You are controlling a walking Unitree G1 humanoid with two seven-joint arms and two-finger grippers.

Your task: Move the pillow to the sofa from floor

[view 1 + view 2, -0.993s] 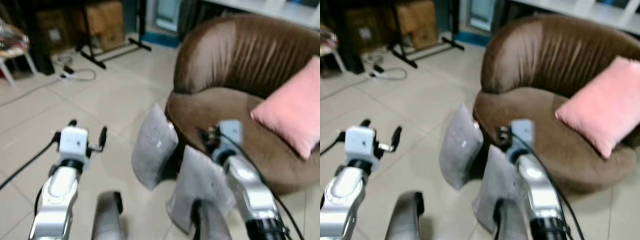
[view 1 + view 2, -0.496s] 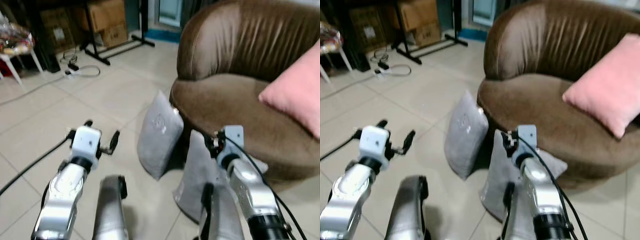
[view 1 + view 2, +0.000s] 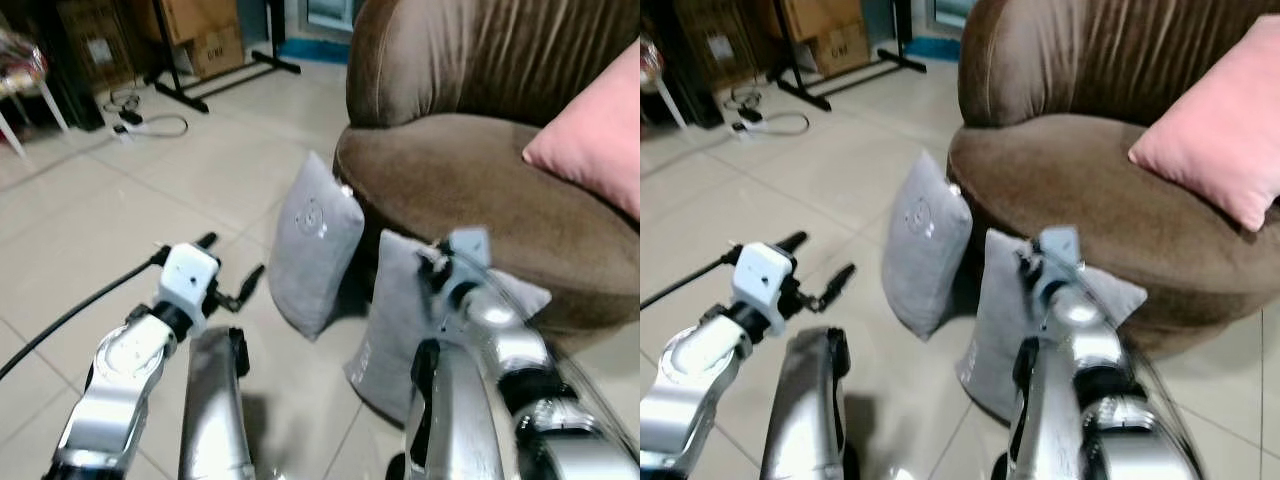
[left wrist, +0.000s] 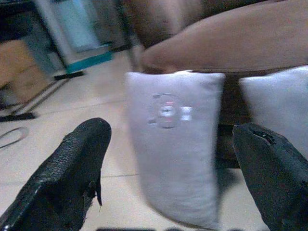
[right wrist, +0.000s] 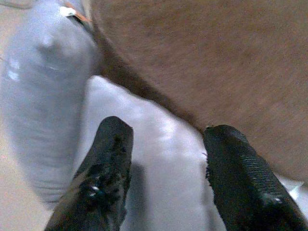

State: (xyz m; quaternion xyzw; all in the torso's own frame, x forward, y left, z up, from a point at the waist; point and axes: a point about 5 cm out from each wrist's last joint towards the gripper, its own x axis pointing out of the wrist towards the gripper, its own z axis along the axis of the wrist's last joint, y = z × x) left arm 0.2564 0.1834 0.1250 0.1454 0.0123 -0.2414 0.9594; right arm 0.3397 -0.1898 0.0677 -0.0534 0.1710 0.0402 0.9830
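Note:
Two grey pillows stand on the tile floor, leaning against the front of the brown sofa [image 3: 470, 180]. The left grey pillow [image 3: 315, 245] has a small round logo. The right grey pillow [image 3: 392, 325] is partly hidden behind my right arm. My left gripper [image 3: 228, 262] is open, pointing at the left grey pillow [image 4: 171, 144] from a short way off, apart from it. My right gripper [image 5: 168, 134] is open in front of the upper part of the right grey pillow [image 5: 159, 144], both fingers on the near side. A pink pillow [image 3: 600, 140] lies on the sofa seat.
Cardboard boxes [image 3: 200, 30] and a black stand's legs [image 3: 215, 85] are at the back left. A cable with a power strip [image 3: 150, 125] lies on the floor there. Open tile floor [image 3: 120, 220] spreads to the left of the pillows.
The view has come closer and lower toward the sofa. My right gripper now is in front of the right grey pillow's upper part. My left gripper has edged toward the left pillow.

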